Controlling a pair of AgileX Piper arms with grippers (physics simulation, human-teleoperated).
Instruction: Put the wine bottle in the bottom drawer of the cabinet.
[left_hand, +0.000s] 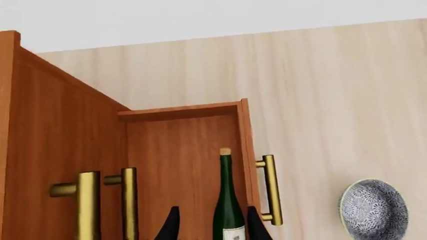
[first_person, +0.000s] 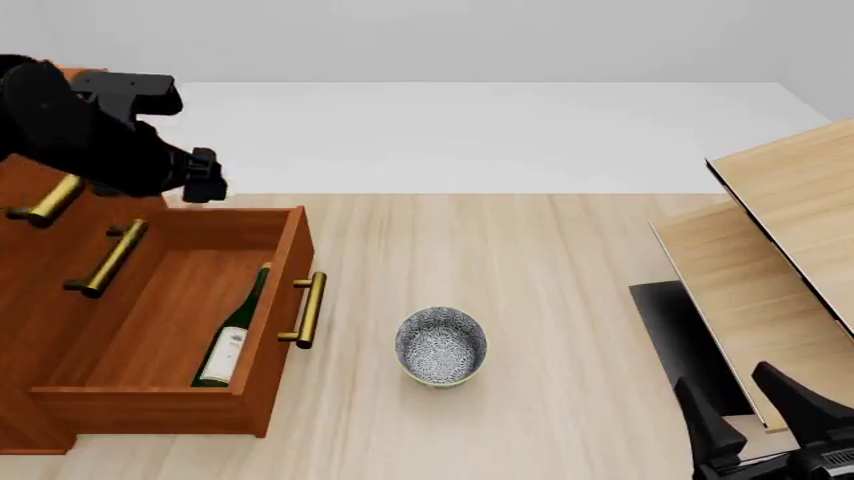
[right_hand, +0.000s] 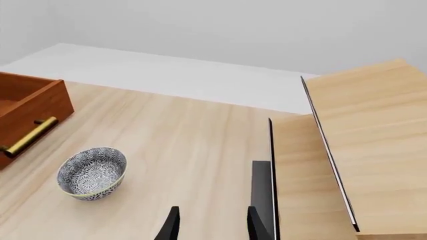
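Observation:
The wine bottle (first_person: 234, 335) lies on its side inside the bottom drawer (first_person: 288, 262), against the drawer's front panel, cork toward the back. The drawer stands pulled out from the cabinet (first_person: 34, 300). My left gripper (first_person: 203, 186) hovers above the cabinet's top and the drawer's back corner, open and holding nothing. In the left wrist view the bottle (left_hand: 227, 200) shows between the spread tips of the left gripper (left_hand: 212, 224), well beyond them, on the drawer floor (left_hand: 177, 155). My right gripper (first_person: 750, 408) is open and empty near the table's front right corner.
A speckled grey bowl (first_person: 441, 346) stands on the table just right of the drawer's brass handle (first_person: 306, 310). Pale slanted wood panels (first_person: 787, 250) and a dark mat (first_person: 674, 340) fill the right side. The two upper drawers' handles (first_person: 107, 258) jut out over the open drawer.

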